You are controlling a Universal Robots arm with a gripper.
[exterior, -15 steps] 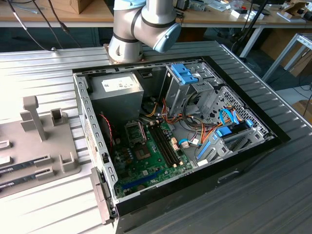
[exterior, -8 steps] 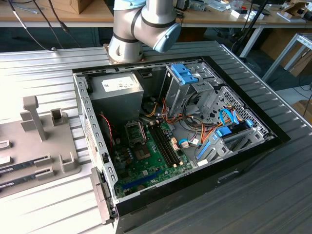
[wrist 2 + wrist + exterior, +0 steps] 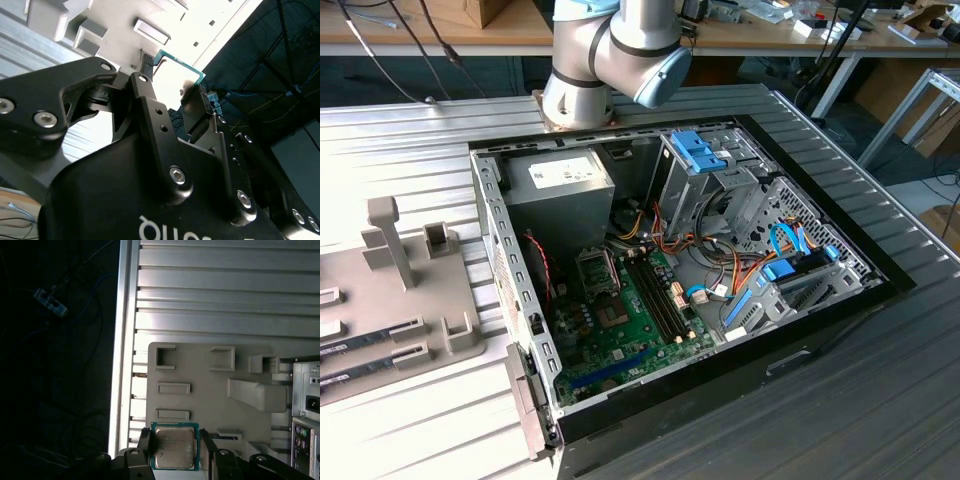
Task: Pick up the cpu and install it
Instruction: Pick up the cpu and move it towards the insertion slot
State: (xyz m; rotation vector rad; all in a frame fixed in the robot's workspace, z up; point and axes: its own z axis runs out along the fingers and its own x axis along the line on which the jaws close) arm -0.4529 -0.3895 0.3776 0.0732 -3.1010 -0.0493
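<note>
The gripper (image 3: 175, 442) clamped the cpu (image 3: 173, 448) by two opposite edges between its black fingers (image 3: 144, 446), the chip's silver lid facing the camera in the first wrist view and its green rim showing in the second wrist view. The chip was held above a grey holder (image 3: 215, 405) on the ribbed table (image 3: 215, 290), near the rear of the open case (image 3: 520, 300). In the exterior view the arm (image 3: 610, 50) rose behind that case, its motherboard (image 3: 630, 310) exposed, with the holder on the exterior view's left
</note>
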